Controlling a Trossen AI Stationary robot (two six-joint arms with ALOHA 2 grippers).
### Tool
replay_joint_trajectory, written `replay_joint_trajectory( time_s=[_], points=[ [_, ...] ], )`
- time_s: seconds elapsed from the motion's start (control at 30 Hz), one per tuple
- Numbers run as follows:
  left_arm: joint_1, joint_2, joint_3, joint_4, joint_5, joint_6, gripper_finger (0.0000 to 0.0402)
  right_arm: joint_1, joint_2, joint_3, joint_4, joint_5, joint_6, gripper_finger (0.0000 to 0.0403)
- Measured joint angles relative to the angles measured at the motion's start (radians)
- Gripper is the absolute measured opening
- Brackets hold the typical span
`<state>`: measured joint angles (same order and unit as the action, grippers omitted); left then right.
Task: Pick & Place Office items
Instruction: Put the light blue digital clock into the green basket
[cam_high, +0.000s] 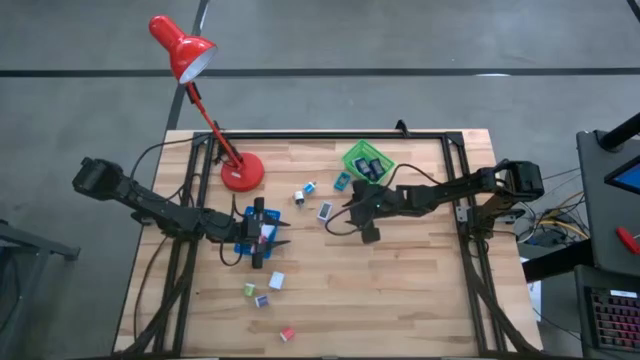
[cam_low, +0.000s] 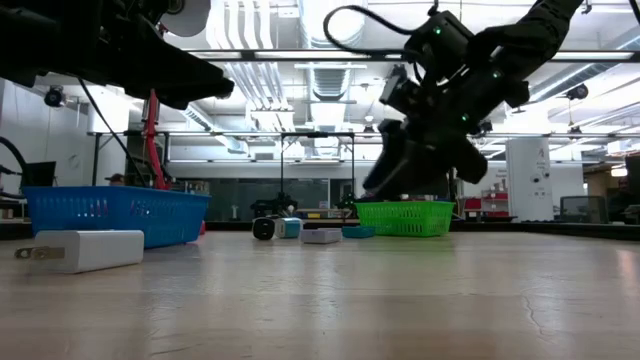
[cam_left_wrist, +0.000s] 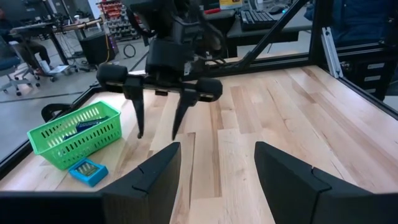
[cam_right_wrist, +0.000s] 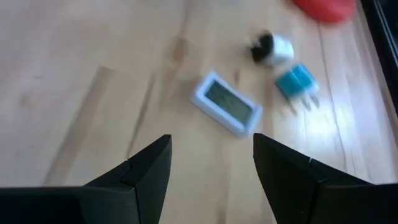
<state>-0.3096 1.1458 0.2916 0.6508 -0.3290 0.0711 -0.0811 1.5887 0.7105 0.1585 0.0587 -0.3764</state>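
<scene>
High view: my left claw (cam_high: 262, 232), fingers spread and empty, hovers over the blue tray (cam_high: 243, 240); office items (cam_high: 270, 290) dot the pale plank desk (cam_high: 420, 300). My right claw (cam_high: 335, 222), spread, hangs by a white display piece (cam_right_wrist: 225, 104). No readable writing.

Red desk lamp (cam_high: 200, 85); green basket (cam_high: 368, 160); blue tray (cam_low: 110, 213)

A pale flat rectangular piece with a grey screen (cam_high: 325, 211) lies flat at centre frame; just left, a white-and-dark piece (cam_high: 299, 196) and a teal plug-like block (cam_high: 311, 187); a teal flat piece (cam_high: 343, 180) above right; lower down, white (cam_high: 277, 281), green (cam_high: 249, 290), purple (cam_high: 262, 300) and red (cam_high: 287, 334) blocks lie scattered.
</scene>
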Motion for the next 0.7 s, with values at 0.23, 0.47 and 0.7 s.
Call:
replay_joint_trajectory(
  time_s=[0.23, 0.47, 0.7],
  points=[
    [0.000, 0.001, 0.017, -0.003, 0.000, 0.000, 0.0209, 0.008, 0.000, 0.000, -0.015, 0.018, 0.172, 0.0219],
    [0.000, 0.037, 0.051, -0.038, -0.001, 0.008, 0.0209, 0.011, 0.000, 0.000, -0.015, 0.044, 0.056, 0.0219],
    [0.000, 0.065, 0.051, -0.039, -0.002, 0.006, 0.0209, 0.016, 0.000, 0.001, -0.028, 0.076, -0.055, 0.0219]
  ],
)
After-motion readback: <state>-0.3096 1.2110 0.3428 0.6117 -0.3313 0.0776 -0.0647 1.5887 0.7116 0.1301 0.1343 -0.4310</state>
